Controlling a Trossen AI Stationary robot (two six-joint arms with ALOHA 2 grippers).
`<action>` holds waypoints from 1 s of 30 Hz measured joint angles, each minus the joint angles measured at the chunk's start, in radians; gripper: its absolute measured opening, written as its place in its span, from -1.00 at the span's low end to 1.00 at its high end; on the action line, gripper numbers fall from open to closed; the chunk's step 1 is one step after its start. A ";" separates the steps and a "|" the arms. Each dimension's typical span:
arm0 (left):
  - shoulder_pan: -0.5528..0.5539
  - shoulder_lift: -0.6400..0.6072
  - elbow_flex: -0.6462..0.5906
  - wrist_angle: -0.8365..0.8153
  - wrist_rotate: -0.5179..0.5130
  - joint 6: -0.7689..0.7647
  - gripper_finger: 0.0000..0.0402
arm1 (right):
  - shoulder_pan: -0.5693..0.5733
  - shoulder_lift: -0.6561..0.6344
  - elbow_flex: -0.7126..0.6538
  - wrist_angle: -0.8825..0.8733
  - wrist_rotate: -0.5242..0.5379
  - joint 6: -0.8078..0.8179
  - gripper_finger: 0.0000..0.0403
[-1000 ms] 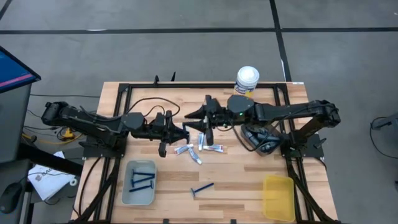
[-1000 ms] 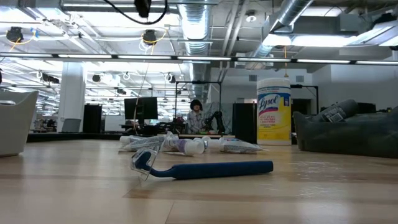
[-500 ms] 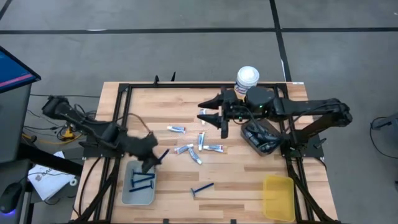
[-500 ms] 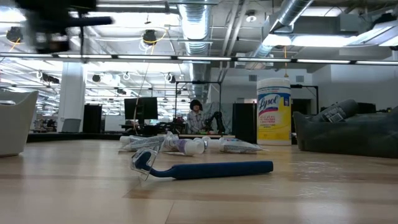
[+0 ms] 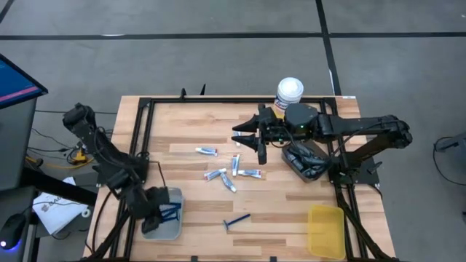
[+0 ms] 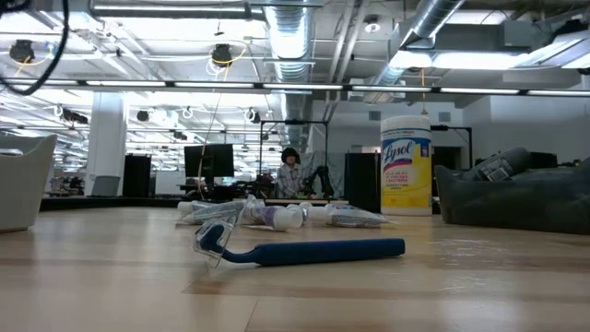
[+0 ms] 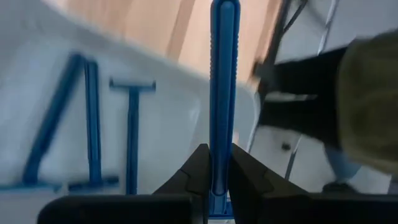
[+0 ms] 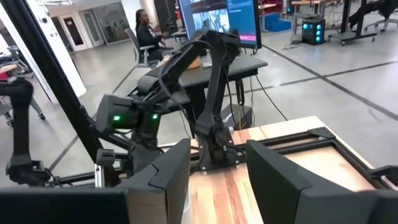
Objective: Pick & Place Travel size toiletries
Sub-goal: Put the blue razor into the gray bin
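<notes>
My left gripper (image 5: 164, 212) hangs over the grey tray (image 5: 151, 227) at the table's near left, shut on a thin blue razor (image 7: 223, 74). Two or three more razors (image 7: 92, 124) lie flat in that tray. My right gripper (image 5: 245, 135) hovers open and empty above the far middle of the table; its wrist view shows the gap (image 8: 217, 168). Small white tubes (image 5: 234, 166) lie scattered at the table's middle. One more blue razor (image 5: 237, 220) lies flat near the front edge and shows close up in the low view (image 6: 304, 251). My left gripper pinches the razor's handle (image 7: 217, 163) between its two fingers. The handle runs forward along the fingers and sticks out well past their tips. The fingers slant down over the tray. The razor is lifted clear above the tray's floor.
A dark tray (image 5: 314, 169) with dark oval containers stands at the right, under the right arm. A yellow tray (image 5: 325, 229) stands at the near right. A tall white-lidded canister (image 5: 289, 92) stands at the far edge. Black frame rails (image 5: 138, 131) run along the table's sides.
My left gripper has swung from the table's middle toward the near left edge and down over the grey tray. It carried the razor and turned as it went. My right gripper has drawn back a little toward the right edge.
</notes>
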 joint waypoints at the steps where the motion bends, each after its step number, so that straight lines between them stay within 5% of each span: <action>1: -0.010 0.020 0.000 -0.001 0.015 -0.013 -0.88 | 0.000 0.000 0.000 -0.003 0.000 0.000 -0.28; 12: -0.027 0.189 0.000 0.015 0.074 0.002 -0.87 | 0.000 0.000 0.000 -0.009 0.000 0.000 -0.28; 30: -0.027 0.258 0.000 0.094 0.171 0.053 -0.73 | 0.000 0.000 0.000 -0.024 0.000 0.000 -0.31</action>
